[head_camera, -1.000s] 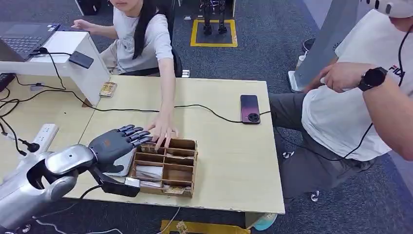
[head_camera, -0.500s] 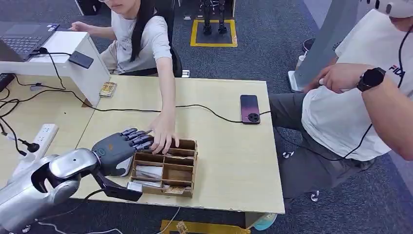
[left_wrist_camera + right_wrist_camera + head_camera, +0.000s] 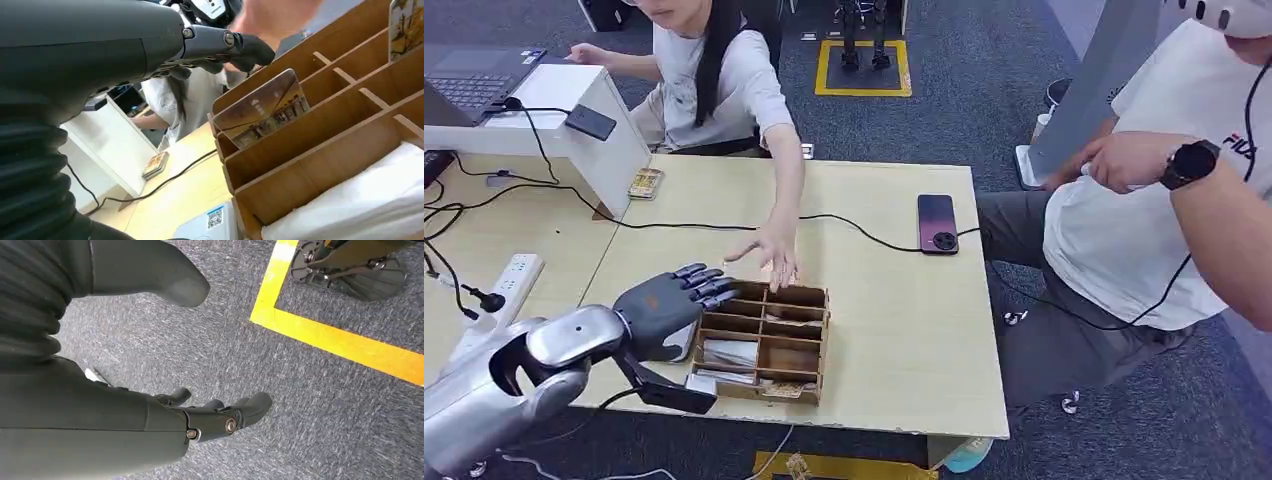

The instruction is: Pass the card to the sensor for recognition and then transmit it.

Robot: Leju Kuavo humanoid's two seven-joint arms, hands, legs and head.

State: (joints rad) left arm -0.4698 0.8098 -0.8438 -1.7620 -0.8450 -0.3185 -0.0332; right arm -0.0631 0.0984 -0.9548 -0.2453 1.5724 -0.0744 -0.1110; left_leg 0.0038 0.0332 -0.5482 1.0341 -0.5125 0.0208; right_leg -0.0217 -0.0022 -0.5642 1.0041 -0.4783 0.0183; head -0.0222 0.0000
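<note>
The light wooden table (image 3: 904, 330) spanned the middle of the head view, with a second desk (image 3: 514, 240) adjoining it at nine o'clock. A person in a white shirt (image 3: 1144, 220) sat at three o'clock, a black watch (image 3: 1189, 160) on the wrist. Another person in a grey shirt (image 3: 724, 85) sat at twelve o'clock, reaching an arm down over the table, that person's hand (image 3: 769, 250) hovering just beyond the far edge of the wooden organizer box (image 3: 764, 342).

The box stood near the table's front edge, split into compartments. In the left wrist view a card (image 3: 262, 107) with a printed picture stood tilted in the end compartment of the box (image 3: 320, 125), leaning against the wall, untouched. White material (image 3: 360, 200) filled another compartment.

The left hand (image 3: 672, 305) sat at the box's nine o'clock side, fingers spread apart and stretched toward its far corner, holding nothing; its fingertips (image 3: 250, 50) hung over the card without touching it. The right hand (image 3: 220, 415) hung over grey carpet (image 3: 280, 390) beside a yellow floor stripe (image 3: 340, 340), fingers loosely parted and empty.

A white box-like unit (image 3: 574, 120) stood at ten o'clock with a black sensor pad (image 3: 590, 121) on top. A dark phone (image 3: 937, 222) lay at one o'clock, a black cable (image 3: 864, 228) running near it. A power strip (image 3: 516, 275) lay on the second desk.
</note>
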